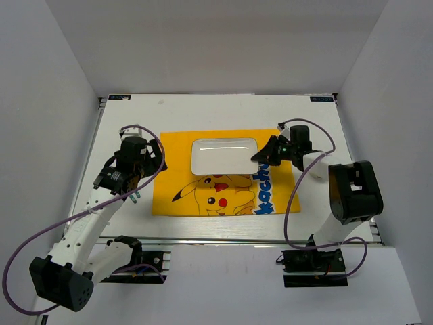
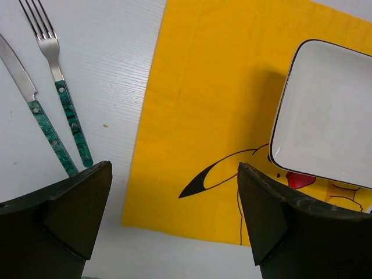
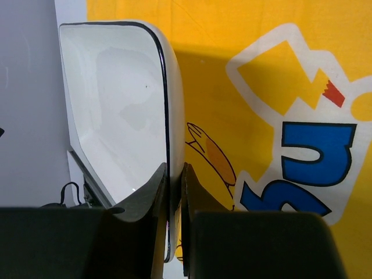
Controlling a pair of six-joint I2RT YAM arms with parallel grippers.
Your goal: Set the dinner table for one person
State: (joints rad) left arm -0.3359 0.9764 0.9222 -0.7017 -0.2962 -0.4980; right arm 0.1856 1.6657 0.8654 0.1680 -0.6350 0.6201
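Observation:
On the white dinner table (image 1: 203, 112) lies a yellow Pikachu placemat (image 1: 176, 159). A white rectangular plate (image 1: 223, 154) with a dark rim is held up over the mat's far half. My right gripper (image 1: 261, 157) is shut on the plate's right rim, and the right wrist view shows its gripper (image 3: 174, 170) pinching the thin wall of the plate (image 3: 116, 99). My left gripper (image 2: 174, 168) hangs wide open and empty by the middle of the placemat's (image 2: 215, 87) left edge. A green-handled fork (image 2: 58, 87) and knife (image 2: 35, 110) lie side by side on the bare table (image 2: 116, 58) left of the mat.
White walls enclose the table at the back and on both sides. A metal rail (image 1: 237, 240) runs along the near edge by the arm bases. In the top view my left arm (image 1: 101, 210) covers most of the cutlery.

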